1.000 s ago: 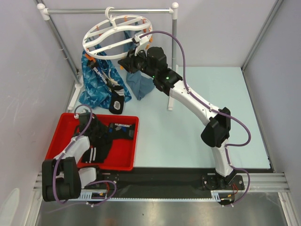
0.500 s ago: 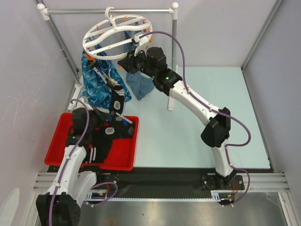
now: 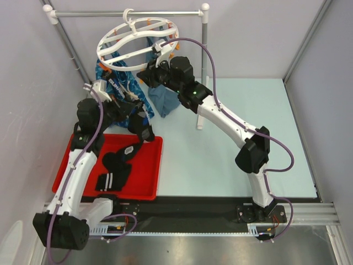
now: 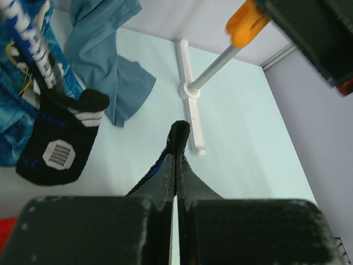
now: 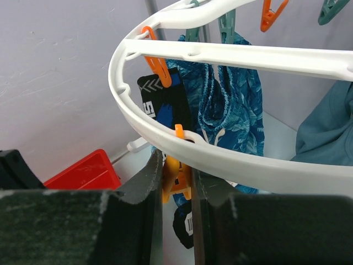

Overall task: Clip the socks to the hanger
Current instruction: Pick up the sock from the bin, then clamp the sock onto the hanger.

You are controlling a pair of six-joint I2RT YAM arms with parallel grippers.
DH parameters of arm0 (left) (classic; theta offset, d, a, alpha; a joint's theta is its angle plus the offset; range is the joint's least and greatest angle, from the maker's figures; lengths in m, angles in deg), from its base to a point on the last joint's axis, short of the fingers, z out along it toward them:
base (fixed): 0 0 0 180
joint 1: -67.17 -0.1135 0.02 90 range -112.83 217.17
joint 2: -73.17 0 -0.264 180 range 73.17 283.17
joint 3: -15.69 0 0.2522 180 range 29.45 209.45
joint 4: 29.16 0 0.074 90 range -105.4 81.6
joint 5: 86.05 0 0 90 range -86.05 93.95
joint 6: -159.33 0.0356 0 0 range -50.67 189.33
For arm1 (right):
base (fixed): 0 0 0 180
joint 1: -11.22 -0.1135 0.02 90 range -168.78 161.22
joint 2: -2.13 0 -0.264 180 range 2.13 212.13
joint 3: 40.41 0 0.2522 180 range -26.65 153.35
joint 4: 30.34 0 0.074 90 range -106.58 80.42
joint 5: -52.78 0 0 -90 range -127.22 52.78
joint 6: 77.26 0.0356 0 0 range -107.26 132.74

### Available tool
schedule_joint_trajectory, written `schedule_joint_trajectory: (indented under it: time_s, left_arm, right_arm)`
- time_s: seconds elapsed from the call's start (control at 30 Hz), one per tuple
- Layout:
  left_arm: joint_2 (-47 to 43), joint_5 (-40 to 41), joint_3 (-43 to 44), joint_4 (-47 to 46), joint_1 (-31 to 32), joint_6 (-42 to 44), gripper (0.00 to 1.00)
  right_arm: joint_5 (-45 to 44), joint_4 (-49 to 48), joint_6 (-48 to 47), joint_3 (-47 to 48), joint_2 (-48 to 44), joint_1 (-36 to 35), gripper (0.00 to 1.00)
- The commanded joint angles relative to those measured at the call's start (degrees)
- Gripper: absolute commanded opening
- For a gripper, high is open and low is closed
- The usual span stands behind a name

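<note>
The white ring hanger point(image 3: 100, 48) hangs from the rail at the back left, and its rim fills the right wrist view point(image 5: 248, 165). My right gripper point(image 3: 148, 72) is under the near rim. Its jaws point(image 5: 175, 168) are pressed on both sides of an orange clip point(image 5: 176, 185). My left gripper point(image 3: 133, 105) is raised above the tray's far edge. In the left wrist view point(image 4: 175, 160) it is shut on a black sock point(image 4: 179, 135), whose tip sticks out past the jaws. The rest of the sock trails towards the tray point(image 3: 124, 155). Another black sock point(image 4: 58, 149) hangs clipped to the hanger point(image 5: 157, 105).
A red tray point(image 3: 63, 165) at the near left holds one more black sock point(image 3: 107, 179). A blue patterned cloth point(image 3: 107, 83) and a grey-blue cloth point(image 3: 162, 99) hang under the hanger. The grey rail stand point(image 3: 132, 13) has a white foot point(image 4: 190, 110) on the table. Walls stand close on the left and at the back.
My left arm has risen out of the red tray and swung up towards the hanger with a black sock in its jaws. The right arm has stayed at the orange clip.
</note>
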Motion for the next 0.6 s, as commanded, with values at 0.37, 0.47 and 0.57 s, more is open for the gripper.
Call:
schedule_joint_trajectory:
  time_s: [0.37, 0.47, 0.57]
  left_arm:
    - [9.69, -0.51, 15.50, -2.86, 4.01, 2.58, 0.00]
    - [10.57, -0.78, 16.81, -2.42, 4.01, 3.28, 0.00]
    - [11.10, -0.69, 18.05, -1.81, 4.09, 3.99, 0.00]
  right_arm:
    - [-1.03, 1.92, -4.16, -0.03, -3.99, -1.85, 0.00]
    - [2.05, 0.42, -4.95, -1.26, -4.69, -1.85, 0.00]
    - [3.11, -0.37, -5.13, -1.79, -4.96, -1.85, 0.00]
